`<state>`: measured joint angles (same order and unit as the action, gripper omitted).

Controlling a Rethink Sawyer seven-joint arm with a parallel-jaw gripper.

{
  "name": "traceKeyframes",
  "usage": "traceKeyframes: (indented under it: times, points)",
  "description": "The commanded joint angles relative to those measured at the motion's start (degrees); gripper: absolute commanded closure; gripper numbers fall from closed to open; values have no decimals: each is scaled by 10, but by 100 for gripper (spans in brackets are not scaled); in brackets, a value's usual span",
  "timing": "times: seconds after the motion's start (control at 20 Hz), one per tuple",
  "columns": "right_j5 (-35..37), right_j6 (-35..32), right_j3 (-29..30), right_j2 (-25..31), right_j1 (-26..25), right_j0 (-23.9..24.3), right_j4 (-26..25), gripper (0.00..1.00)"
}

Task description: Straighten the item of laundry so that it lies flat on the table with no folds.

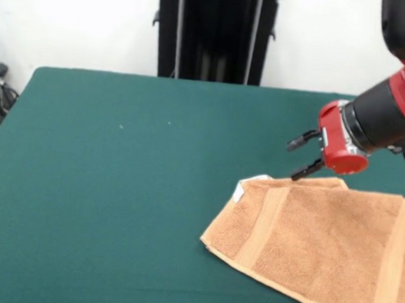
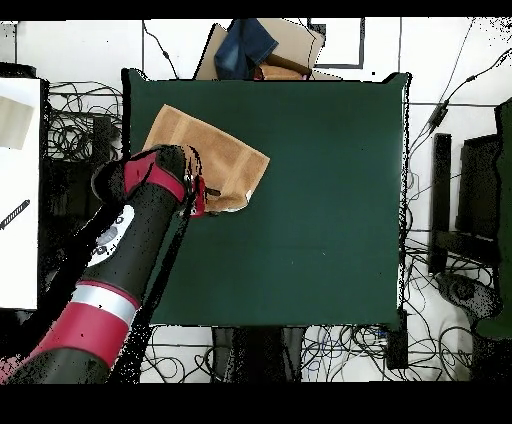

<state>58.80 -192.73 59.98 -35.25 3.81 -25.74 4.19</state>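
The item of laundry (image 1: pixel 322 238) is an orange-tan terry towel lying at the right front of the green table (image 1: pixel 115 187). Two woven bands cross it, and a white tag (image 1: pixel 239 191) shows at its left corner. A doubled edge along its far side shows one layer folded over another. My gripper (image 1: pixel 293 161) hovers open just above the towel's far edge, holding nothing. From overhead, the towel (image 2: pixel 215 150) lies in the table's (image 2: pixel 320 200) upper left corner. There my gripper (image 2: pixel 207 193) is at the towel's lower edge, and the arm hides part of the cloth.
A cardboard box (image 2: pixel 290 45) with a blue cloth (image 2: pixel 245 45) stands beyond the table's top edge in the overhead view. Cables (image 2: pixel 75 125) lie on the floor around the table, and a white surface (image 2: pixel 20 200) is at the left. The towel runs past the right edge of the front view.
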Motion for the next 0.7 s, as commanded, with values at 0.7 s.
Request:
traceKeyframes:
  times: [0.7]
  points:
    - [-41,-137,66,36,-30,-53,41,0]
